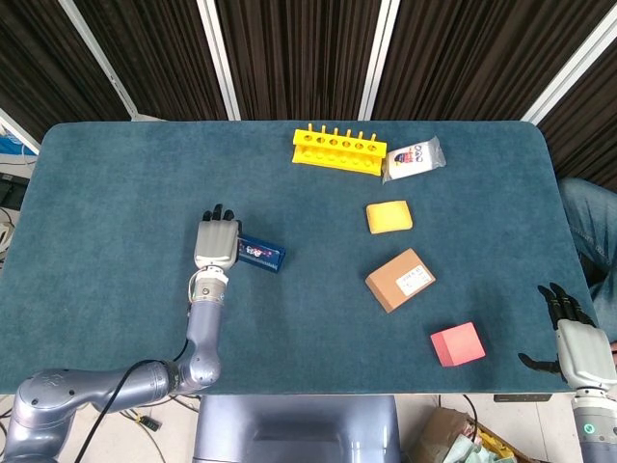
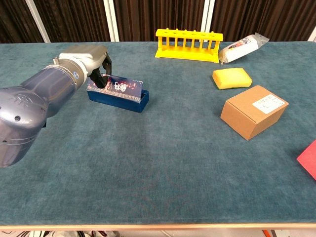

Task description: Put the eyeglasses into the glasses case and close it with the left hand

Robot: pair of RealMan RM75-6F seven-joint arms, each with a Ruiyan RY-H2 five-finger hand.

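Glasses case (image 2: 118,94) at frame's centre-left, long axis left to right.
Left hand (image 1: 216,242) over its left end, grip unclear; lid upright.

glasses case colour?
Dark blue glasses case, with a reddish-white printed pattern on its raised lid; clearest in chest view.
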